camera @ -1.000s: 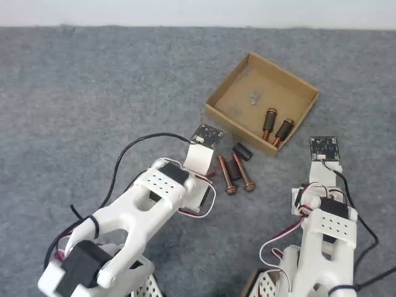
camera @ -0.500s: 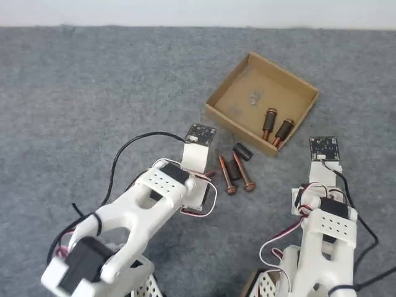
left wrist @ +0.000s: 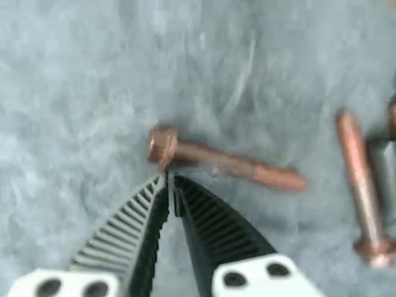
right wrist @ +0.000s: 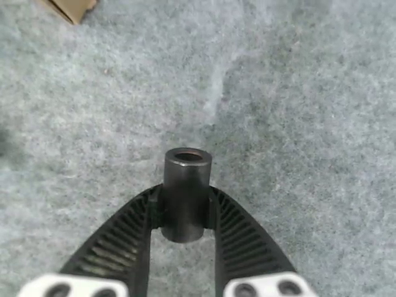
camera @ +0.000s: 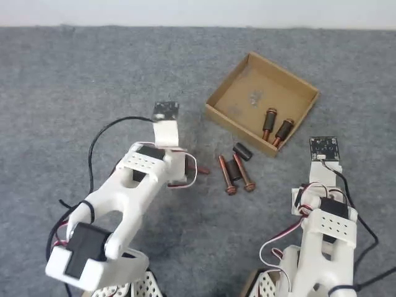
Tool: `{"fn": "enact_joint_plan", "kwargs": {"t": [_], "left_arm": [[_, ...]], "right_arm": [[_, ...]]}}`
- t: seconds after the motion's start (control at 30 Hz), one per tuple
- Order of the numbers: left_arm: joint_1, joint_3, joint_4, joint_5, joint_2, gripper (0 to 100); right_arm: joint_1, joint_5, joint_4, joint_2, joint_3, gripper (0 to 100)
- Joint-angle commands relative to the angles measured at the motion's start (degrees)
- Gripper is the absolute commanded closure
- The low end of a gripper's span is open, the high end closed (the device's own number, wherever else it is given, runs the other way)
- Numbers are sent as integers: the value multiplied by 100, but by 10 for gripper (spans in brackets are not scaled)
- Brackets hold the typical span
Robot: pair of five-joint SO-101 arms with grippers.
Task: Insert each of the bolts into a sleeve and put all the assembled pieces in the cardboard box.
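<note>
1. We take the box (camera: 238, 122) as our landmark. Two assembled pieces (camera: 269, 122) lie inside it against the near wall, so part of the job looks done.
2. Just outside that wall, two bolts (camera: 226, 175) lie side by side on the carpet (camera: 93, 80). One spare sleeve (camera: 233, 168) sits between them and another (camera: 242, 151) lies closer to the box.
3. A third bolt (left wrist: 223, 162) lies flat on the carpet, farther from the box than the pair and apart from them.
4. The left gripper (left wrist: 168, 179) has its jaws pressed together with nothing between them. Its tips are right at the third bolt's head, but we cannot tell whether they touch it. Closed like this, it could nudge the bolt but not lift it, so we judge the jaws must spread before any grasp.
5. The right gripper (right wrist: 185, 199) pinches the held sleeve (right wrist: 185, 176) around its lower half, above the carpet and off a corner of the box.
6. The sleeve's open bore faces up toward the wrist camera. We read that hold as deliberate, since it leaves the mouth free for a bolt to enter.
7. We judge the step in hand to be fetching the third bolt for that waiting sleeve. Three bolts remain unassembled.
8. The risks we see are the round shank rolling on the carpet when touched, and the tip missing the bore if the two arms are not in line.
</note>
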Motion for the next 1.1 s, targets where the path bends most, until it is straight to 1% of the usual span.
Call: {"fn": "enact_joint_plan", "kwargs": {"t": [0.0, 0.2, 0.37, 0.47, 0.53, 0.7, 0.77, 0.87, 0.97, 1.07], "left_arm": [[-62, -57, -431, 53, -53, 989], [149, -40, -765, 62, -44, 989], [149, -31, -791, 123, -44, 989], [149, -4, -782, 598, -114, 989], [149, -31, -633, 879, -246, 989], [149, 4, -88, 1459, -1081, 989], [149, 145, -18, 1741, -1319, 989], [132, 470, -413, 2479, -1248, 989], [105, 576, -844, 3253, -853, 989], [149, 409, -888, 3323, -457, 989]], "right_arm": [[-57, 88, -110, -154, 0, 993], [-57, 88, -110, -180, 26, 993], [-57, 88, -110, -163, 26, 993], [-57, 88, -110, -163, 35, 993], [-40, 88, -110, -163, 35, 993], [-31, 88, -110, -163, 35, 993], [-31, 88, -110, -163, 35, 993], [-40, 88, -110, -154, 35, 993], [-48, 88, -110, -154, 35, 993], [-48, 88, -110, -154, 35, 993]]}}
